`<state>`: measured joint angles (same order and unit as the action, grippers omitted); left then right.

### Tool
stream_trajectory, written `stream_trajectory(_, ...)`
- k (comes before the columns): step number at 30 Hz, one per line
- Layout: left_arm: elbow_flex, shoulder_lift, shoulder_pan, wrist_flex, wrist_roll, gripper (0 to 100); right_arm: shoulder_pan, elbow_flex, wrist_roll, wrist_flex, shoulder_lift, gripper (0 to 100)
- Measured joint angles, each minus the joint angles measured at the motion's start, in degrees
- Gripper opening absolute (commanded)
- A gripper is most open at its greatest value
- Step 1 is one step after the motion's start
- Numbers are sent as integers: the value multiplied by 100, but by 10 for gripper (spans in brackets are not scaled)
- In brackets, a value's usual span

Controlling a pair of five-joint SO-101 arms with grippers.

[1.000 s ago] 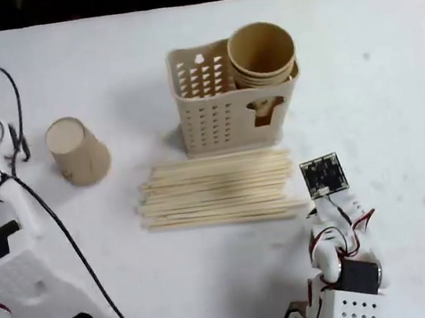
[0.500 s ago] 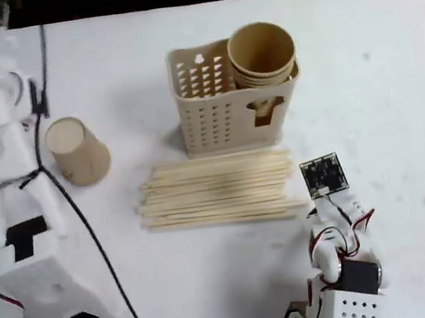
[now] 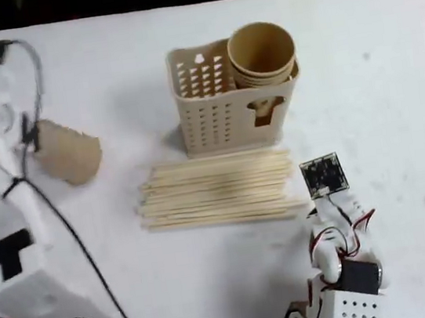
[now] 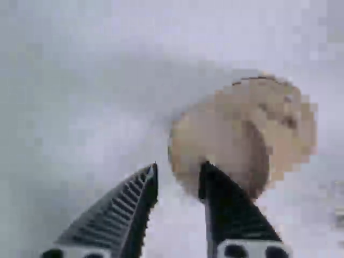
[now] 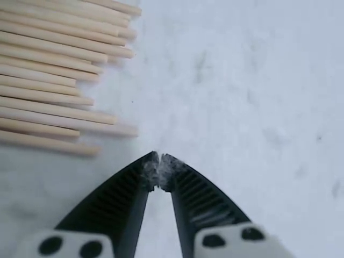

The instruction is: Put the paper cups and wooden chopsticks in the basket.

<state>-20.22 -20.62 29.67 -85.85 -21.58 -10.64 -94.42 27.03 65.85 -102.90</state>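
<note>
Loose cup (image 3: 69, 151): tan paper, tapered, tipped on its side on the table (image 3: 389, 63), left of the basket (image 3: 215, 119) and well apart from it. Probably very light, thin-walled, easily crushed and prone to rolling; best taken across the wall near the rim with a gentle squeeze. Left gripper (image 4: 180, 167): jaws a little apart, close up against the cup, one tip overlapping its edge, nothing clamped. Stacked cups (image 3: 261, 53): same tan paper, nested upright in the basket's right compartment. Chopsticks (image 3: 217, 190): pale wooden sticks in a loose flat pile just on the near side of the basket; likely light, stiff, smooth and apt to scatter, so best pinched mid-length, a few together. Right gripper (image 5: 158, 161): jaws together on nothing, above bare table just right of the pile.
</note>
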Motion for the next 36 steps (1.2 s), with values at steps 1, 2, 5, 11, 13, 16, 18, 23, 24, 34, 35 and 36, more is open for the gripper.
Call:
stream_trajectory(1, 62, -18, 185, 123, -62, 146, 0, 0, 0, 0, 0, 18)
stream_trajectory(2, 114, -79, 369, 237, -123, 146, 0, 0, 0, 0, 0, 18)
stream_trajectory(5, 220, -114, 765, 404, -273, 147, 0, 0, 0, 0, 0, 18)
stream_trajectory(11, -132, -114, 1310, 475, -343, 148, 0, 0, 0, 0, 0, 18)
stream_trajectory(13, -571, -114, 1486, 378, -343, 164, 0, 0, 0, 0, 0, 18)
stream_trajectory(16, -1345, -114, 1635, -26, -343, 221, 0, 0, 0, 0, 0, 18)
stream_trajectory(18, -1908, -114, 1618, -492, -360, 229, 0, 0, 0, 0, 0, 18)
stream_trajectory(23, -2840, -79, 976, -1538, -747, 208, 0, 0, 0, 0, 0, 18)
stream_trajectory(24, -2840, -53, 818, -1582, -765, 207, 0, 0, 0, 0, 0, 18)
stream_trajectory(34, 299, 2831, -334, -1257, -1275, 208, 0, 0, 0, 0, 0, 18)
stream_trajectory(35, 774, 3253, -360, -1002, -1327, 209, 0, 0, 0, 0, 0, 18)
stream_trajectory(36, 1240, 3622, -369, -747, -1415, 210, 0, 0, 0, 0, 0, 18)
